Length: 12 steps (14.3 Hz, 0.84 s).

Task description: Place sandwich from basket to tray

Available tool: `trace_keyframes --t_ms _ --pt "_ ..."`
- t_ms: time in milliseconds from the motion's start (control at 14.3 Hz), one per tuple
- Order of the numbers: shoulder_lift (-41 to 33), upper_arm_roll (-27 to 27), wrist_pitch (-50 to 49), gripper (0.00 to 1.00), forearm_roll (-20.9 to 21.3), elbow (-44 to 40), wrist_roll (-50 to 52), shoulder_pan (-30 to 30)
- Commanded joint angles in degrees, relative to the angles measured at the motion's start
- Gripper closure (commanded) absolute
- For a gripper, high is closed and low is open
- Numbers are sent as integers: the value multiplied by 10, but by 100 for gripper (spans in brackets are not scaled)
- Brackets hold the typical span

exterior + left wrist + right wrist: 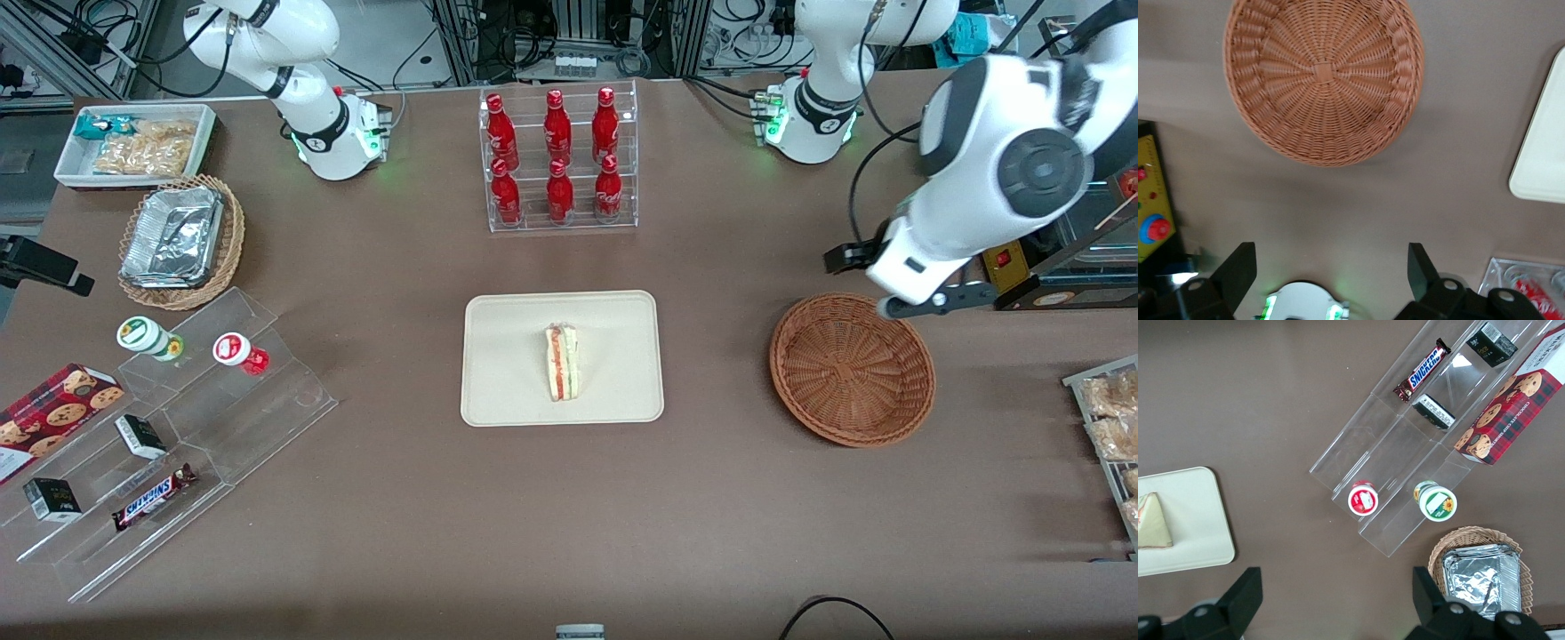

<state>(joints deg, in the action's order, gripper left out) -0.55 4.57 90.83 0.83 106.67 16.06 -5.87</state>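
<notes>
The sandwich (562,362), a white wedge with red and green filling, lies on the cream tray (507,356) in the middle of the table; both also show in the right wrist view, the sandwich (1153,521) on the tray (1191,520). The brown wicker basket (852,369) stands empty beside the tray, toward the working arm's end. My left gripper (876,284) hovers above the table just farther from the front camera than the basket. In the left wrist view the gripper (1331,257) is open and empty, with the basket (1323,73) and a tray corner (1545,153) in sight.
A rack of red bottles (558,160) stands farther back than the tray. A yellow control box (1005,262) and a rack of bagged snacks (1111,427) sit near the working arm. A clear stepped shelf (178,427), a foil-lined basket (182,240) and a white snack bin (133,142) lie toward the parked arm's end.
</notes>
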Motion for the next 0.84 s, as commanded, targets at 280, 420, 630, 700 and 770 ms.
trace_keyframes --t_ms 280,420,630,700,770 --pt "-13 18 -57 0 5 -102 -113 78" --pt "-16 -2 -56 0 5 -112 -115 78" --pt "-15 -15 -51 0 1 -121 -134 77" --pt "-14 -19 -50 0 1 -121 -136 76" --pt "-14 -21 -49 0 1 -122 -136 76"
